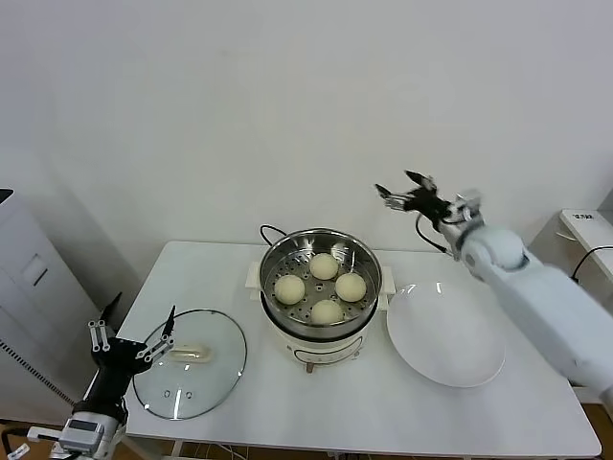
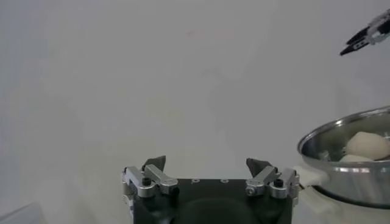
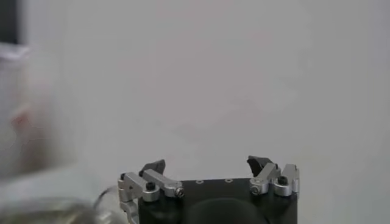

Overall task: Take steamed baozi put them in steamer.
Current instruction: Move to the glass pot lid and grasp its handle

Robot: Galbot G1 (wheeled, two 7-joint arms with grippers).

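Observation:
Several pale steamed baozi (image 1: pixel 325 265) lie inside the steel steamer (image 1: pixel 270 264), which stands on its cream pot body mid-table. My left gripper (image 1: pixel 144 307) hovers open and empty at the table's near left corner, beside the glass lid. My right gripper (image 1: pixel 395 182) is raised high behind and to the right of the steamer, open and holding nothing. In the left wrist view the left gripper (image 2: pixel 206 162) stands wide open, with the steamer (image 2: pixel 341 152) and a baozi (image 2: pixel 367 145) beyond it. In the right wrist view the right gripper (image 3: pixel 207 163) faces the bare wall, open.
A round glass lid (image 1: pixel 190 364) lies flat left of the steamer. A bare white plate (image 1: pixel 445 335) sits to its right. A black cord (image 1: pixel 271 230) loops behind the pot. A grey cabinet (image 1: pixel 29 287) stands off the table's left side.

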